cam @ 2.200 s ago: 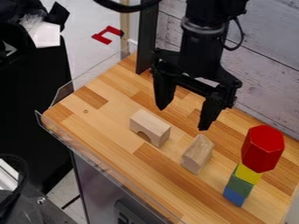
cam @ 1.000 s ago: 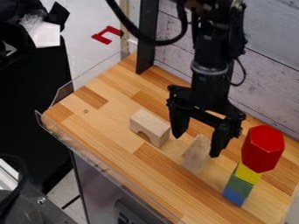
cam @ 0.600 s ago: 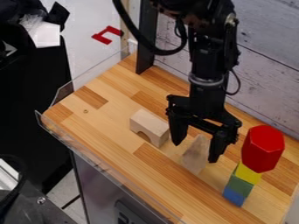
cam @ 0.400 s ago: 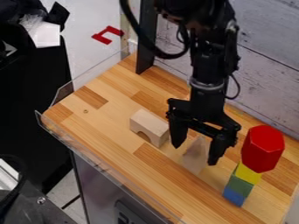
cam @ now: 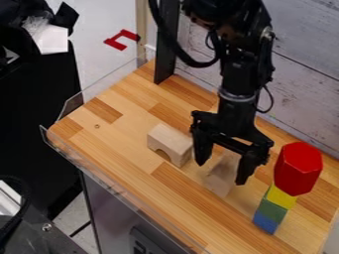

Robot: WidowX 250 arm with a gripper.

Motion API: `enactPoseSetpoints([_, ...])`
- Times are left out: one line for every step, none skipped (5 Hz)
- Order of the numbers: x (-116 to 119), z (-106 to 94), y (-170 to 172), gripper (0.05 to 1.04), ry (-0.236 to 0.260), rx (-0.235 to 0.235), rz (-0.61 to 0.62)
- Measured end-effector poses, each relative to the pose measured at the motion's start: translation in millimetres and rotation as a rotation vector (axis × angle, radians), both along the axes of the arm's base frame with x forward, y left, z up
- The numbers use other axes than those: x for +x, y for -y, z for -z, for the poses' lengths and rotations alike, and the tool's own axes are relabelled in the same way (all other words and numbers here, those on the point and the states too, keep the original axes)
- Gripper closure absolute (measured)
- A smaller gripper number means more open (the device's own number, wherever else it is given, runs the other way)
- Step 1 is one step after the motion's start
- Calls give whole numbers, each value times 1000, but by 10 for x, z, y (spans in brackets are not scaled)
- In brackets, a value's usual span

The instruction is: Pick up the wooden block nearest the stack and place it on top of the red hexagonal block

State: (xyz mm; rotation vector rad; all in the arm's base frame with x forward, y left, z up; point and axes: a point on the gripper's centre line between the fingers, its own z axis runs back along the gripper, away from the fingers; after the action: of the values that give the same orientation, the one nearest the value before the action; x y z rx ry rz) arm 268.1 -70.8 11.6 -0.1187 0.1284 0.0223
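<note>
Above the wooden tabletop (cam: pixel 126 144), the black two-finger gripper (cam: pixel 221 173) has moved over the pale, tapered wooden block (cam: pixel 218 184), spread wide and empty, seemingly placed to grasp it.

My gripper (cam: pixel 221 172) looks to be matt black plastic with smooth fingers, while the arch block (cam: pixel 170 144) and the wedge-like block (cam: pixel 222 175) near it look like pale bare wood, matt and fairly smooth, with faint grain. Under them I see a tabletop (cam: pixel 132 146) of wood strips in light and darker tones with a soft, smooth sheen, edged by a guard (cam: pixel 100 179) of clear, glossy plastic. The red hexagonal block (cam: pixel 298 168) looks smooth and glossy, the wall boards (cam: pixel 301 94) look like weathered, rough-grained wood, and the cabinet front (cam: pixel 112 213) resembles smooth grey metal.
</note>
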Motion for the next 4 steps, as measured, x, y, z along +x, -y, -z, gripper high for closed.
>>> enactPoseSetpoints([21, 28, 3, 83, -6, 11, -9])
enactPoseSetpoints([11, 87, 17, 83, -25, 17, -12])
enactPoseSetpoints([4, 170, 22, 83, -40, 22, -14])
enactPoseSetpoints([0, 223, 36, 83, -53, 19, -21])
